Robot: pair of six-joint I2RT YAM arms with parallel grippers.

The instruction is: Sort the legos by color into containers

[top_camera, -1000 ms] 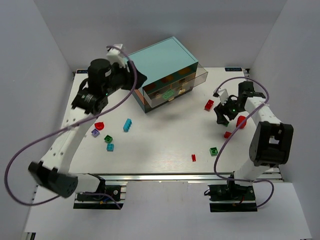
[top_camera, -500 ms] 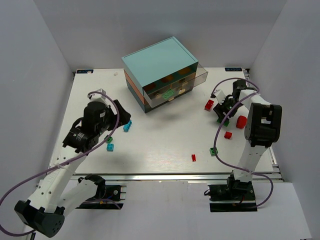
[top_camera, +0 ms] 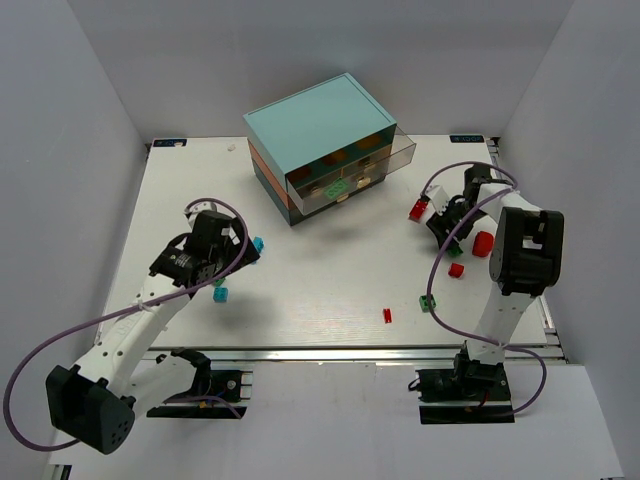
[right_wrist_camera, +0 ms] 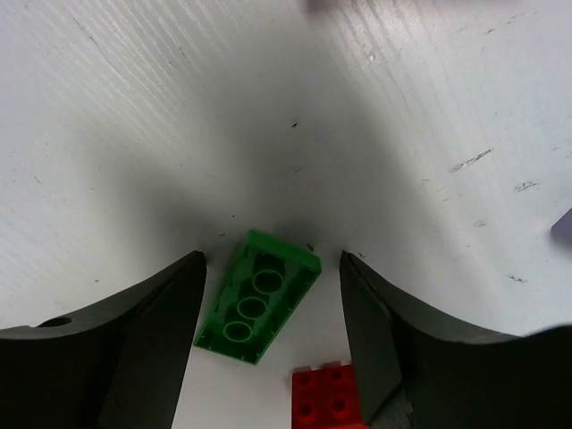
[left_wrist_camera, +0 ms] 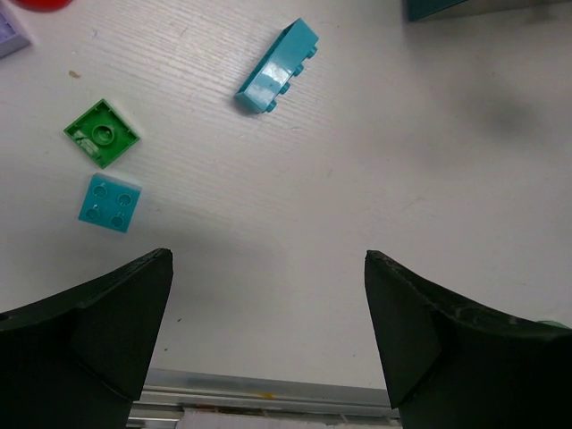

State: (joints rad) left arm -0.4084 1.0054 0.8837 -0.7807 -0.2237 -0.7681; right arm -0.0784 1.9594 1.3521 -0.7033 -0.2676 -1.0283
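My left gripper (top_camera: pixel 238 262) (left_wrist_camera: pixel 268 331) is open and empty, hovering over bare table. Ahead of it lie a long cyan brick (left_wrist_camera: pixel 277 79) (top_camera: pixel 257 243), a green square brick (left_wrist_camera: pixel 102 132), a cyan square brick (left_wrist_camera: pixel 110 203) (top_camera: pixel 221 294) and a lilac brick (left_wrist_camera: pixel 11 36). My right gripper (top_camera: pixel 447 230) (right_wrist_camera: pixel 273 299) is open, low over the table, one finger on each side of an upside-down green brick (right_wrist_camera: pixel 259 308). A red brick (right_wrist_camera: pixel 331 404) lies just beside it. The teal-topped chest (top_camera: pixel 320 125) stands at the back with a clear drawer (top_camera: pixel 403 150) pulled out.
Red bricks lie at the right (top_camera: pixel 418 209) (top_camera: pixel 456 270) with a rounder red piece (top_camera: pixel 483 243). A thin red brick (top_camera: pixel 387 315) and a green brick (top_camera: pixel 427 302) lie near the front edge. White walls enclose the table.
My left arm swung down from beside the chest to the near-left bricks and lowered. My right gripper lowered and now straddles the green brick.
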